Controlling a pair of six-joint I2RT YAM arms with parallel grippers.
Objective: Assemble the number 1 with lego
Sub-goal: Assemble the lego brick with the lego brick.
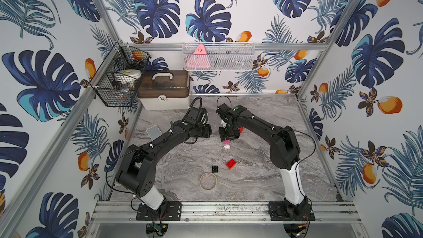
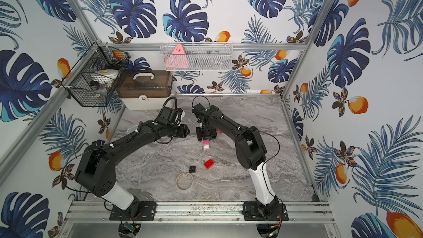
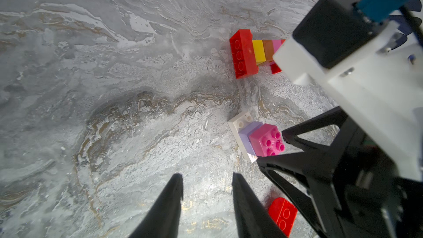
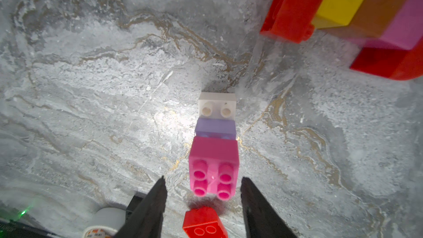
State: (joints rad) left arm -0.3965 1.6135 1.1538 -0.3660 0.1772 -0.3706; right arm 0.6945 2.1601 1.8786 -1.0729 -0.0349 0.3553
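A short lego stack of white, lilac and pink bricks [image 4: 215, 147] lies on the marble table, also visible in a top view [image 1: 226, 144]. My right gripper [image 4: 203, 179] is open, its fingertips either side of the pink studded end with gaps on both sides. A longer lego stack of red, yellow, orange and pink [image 3: 251, 51] lies beyond it, mostly hidden under the right arm in both top views. My left gripper [image 3: 207, 176] is open and empty over bare table, left of the short stack. A loose red brick [image 1: 231, 163] and a black brick [image 1: 214, 168] lie nearer the front.
A flat tan ring [image 1: 208, 180] lies in front of the black brick. A pale grey rounded box [image 1: 153, 131] sits by the left arm. A lidded storage case [image 1: 163, 91] and a wire basket [image 1: 114, 81] stand at the back left.
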